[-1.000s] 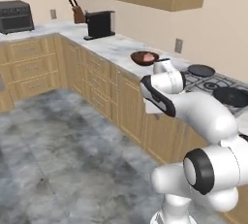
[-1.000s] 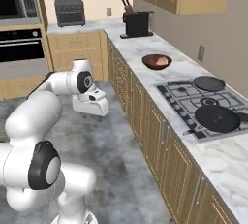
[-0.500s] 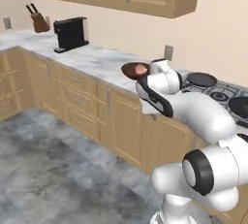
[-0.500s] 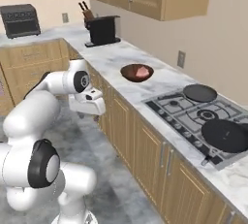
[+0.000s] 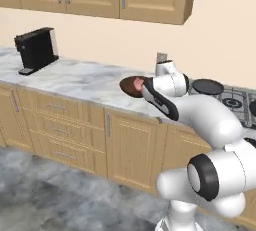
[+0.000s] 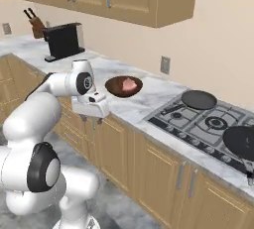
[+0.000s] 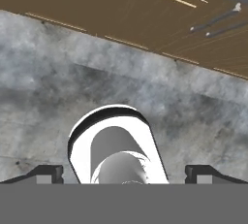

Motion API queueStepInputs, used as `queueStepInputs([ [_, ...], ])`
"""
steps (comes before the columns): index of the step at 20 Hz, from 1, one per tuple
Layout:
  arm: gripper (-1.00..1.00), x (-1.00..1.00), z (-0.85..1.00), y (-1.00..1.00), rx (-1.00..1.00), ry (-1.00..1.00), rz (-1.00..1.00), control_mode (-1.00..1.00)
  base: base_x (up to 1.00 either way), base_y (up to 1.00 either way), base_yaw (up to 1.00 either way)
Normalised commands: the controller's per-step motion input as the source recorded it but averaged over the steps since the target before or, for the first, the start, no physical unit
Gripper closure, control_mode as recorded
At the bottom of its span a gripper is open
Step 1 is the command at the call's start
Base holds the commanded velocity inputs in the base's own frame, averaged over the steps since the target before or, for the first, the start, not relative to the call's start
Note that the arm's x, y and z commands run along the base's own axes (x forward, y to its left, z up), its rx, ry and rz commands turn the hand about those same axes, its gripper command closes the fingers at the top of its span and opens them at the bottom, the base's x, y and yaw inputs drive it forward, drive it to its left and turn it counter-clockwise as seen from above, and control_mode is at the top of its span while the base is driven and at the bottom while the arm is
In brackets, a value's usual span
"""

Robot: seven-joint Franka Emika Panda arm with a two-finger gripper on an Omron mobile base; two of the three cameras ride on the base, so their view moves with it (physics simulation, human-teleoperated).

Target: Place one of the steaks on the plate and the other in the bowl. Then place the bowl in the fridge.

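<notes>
We hang our gripper (image 6: 91,118) wide open and empty, pointing floorward; the bowl (image 6: 123,86) with its steak (image 6: 128,84) sits at twelve o'clock, on the counter (image 6: 154,96).

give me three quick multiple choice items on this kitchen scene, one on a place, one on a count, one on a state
1. Where is the bowl?
A. on the floor
B. on the counter, left of the stove
C. on a burner

2. How many steaks lie in the bowl?
A. none
B. one
C. three

3. How is the hand?
A. open, holding nothing
B. shut on the bowl
C. shut on a pan

Key: 1 B, the bowl sits on the marble beside the stove. 2 B, a single pink steak shows inside it. 3 A, the fingertips stand wide apart with only floor between them.
</notes>
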Motion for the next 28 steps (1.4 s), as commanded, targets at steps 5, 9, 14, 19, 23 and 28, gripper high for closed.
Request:
queueStepInputs([
  [5,-1.0,0.0,0.0,0.0,0.0,0.0,0.0,1.0,0.46,0.94,-0.56],
  [9,-1.0,0.0,0.0,0.0,0.0,0.0,0.0,1.0,0.36,0.43,-0.78],
  [14,-1.0,0.0,0.0,0.0,0.0,0.0,0.0,1.0,0.13,0.19,-0.85],
  [19,-1.0,0.0,0.0,0.0,0.0,0.0,0.0,1.0,0.1,0.74,-0.63],
  [23,-1.0,0.0,0.0,0.0,0.0,0.0,0.0,1.0,0.01,1.0,-0.35],
  [28,-1.0,0.0,0.0,0.0,0.0,0.0,0.0,1.0,0.2,0.87,-0.12],
])
